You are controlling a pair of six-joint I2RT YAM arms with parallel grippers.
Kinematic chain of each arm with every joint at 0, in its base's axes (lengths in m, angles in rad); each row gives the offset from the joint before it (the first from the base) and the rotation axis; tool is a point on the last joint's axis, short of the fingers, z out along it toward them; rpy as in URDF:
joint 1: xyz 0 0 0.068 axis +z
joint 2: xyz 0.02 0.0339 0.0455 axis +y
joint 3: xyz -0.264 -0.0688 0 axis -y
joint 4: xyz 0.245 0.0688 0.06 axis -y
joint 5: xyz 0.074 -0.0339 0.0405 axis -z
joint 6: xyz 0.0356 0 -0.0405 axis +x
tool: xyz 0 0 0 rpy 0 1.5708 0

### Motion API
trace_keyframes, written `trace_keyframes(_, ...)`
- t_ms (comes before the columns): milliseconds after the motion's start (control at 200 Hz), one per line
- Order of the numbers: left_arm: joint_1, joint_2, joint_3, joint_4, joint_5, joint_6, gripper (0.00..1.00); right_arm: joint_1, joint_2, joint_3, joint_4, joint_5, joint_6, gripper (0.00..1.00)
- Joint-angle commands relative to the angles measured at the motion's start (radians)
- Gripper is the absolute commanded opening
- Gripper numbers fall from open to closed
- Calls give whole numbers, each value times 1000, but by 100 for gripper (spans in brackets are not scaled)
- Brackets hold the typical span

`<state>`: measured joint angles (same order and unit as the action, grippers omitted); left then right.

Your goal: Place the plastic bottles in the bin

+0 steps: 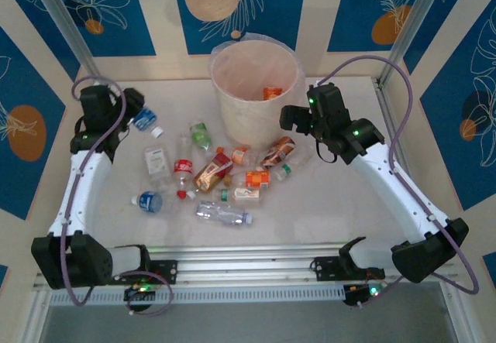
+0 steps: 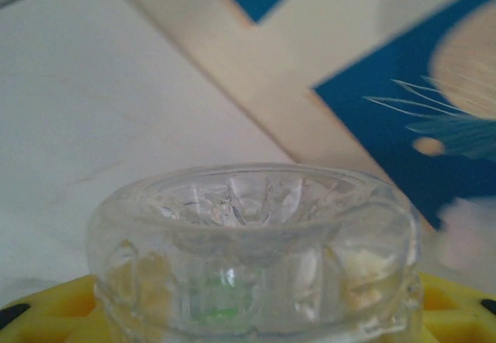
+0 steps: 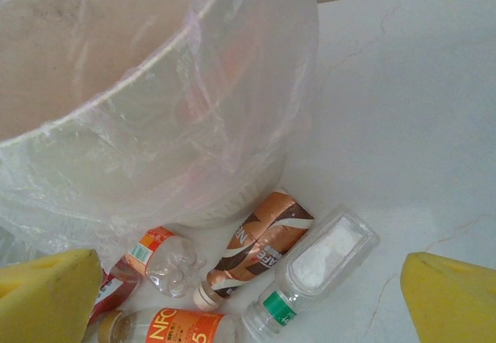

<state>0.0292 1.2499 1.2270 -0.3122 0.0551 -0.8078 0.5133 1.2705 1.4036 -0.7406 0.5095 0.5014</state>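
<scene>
My left gripper (image 1: 136, 113) is at the far left of the table, shut on a clear plastic bottle with a blue label (image 1: 146, 118). In the left wrist view that bottle's ribbed base (image 2: 256, 234) sits between the yellow fingers (image 2: 54, 312). The cream-white bin (image 1: 256, 99) with a clear liner (image 3: 155, 87) stands at the back centre, an orange-labelled bottle (image 1: 273, 93) inside it. My right gripper (image 1: 291, 118) hangs open beside the bin's right wall, above a bronze bottle (image 3: 267, 234) and a clear green-banded bottle (image 3: 322, 269). Several more bottles (image 1: 213, 173) lie in front of the bin.
The bottle in the left gripper has a white cap. Metal frame posts (image 1: 66, 25) rise at the back corners, and a rail (image 1: 248, 262) runs along the near edge. Bare tabletop (image 1: 341, 204) lies to the right of the bottle pile.
</scene>
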Motion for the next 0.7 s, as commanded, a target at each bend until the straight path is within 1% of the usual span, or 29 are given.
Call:
trace_keyframes(0, -94, 38, 114, 55, -25, 25, 45, 8, -36, -20, 24, 14, 16, 99)
trace_keyframes(145, -227, 135, 271, 100, -55, 47, 45, 11, -49, -48, 29, 23, 22, 99)
trace_keyframes(325, -349, 292, 475, 161, -65, 82, 45, 17, -69, -89, 39, 22, 48, 99)
trace_keyframes(510, -426, 469, 692, 208, -41, 109, 44, 33, -89, -107, 32, 45, 61, 99)
trace_keyframes(600, -453, 553, 791, 226, -38, 146, 44, 42, -101, -116, 32, 55, 70, 99)
trace_keyframes(695, -474, 648, 902, 206, -31, 194, 44, 51, -112, -130, 31, 65, 82, 99)
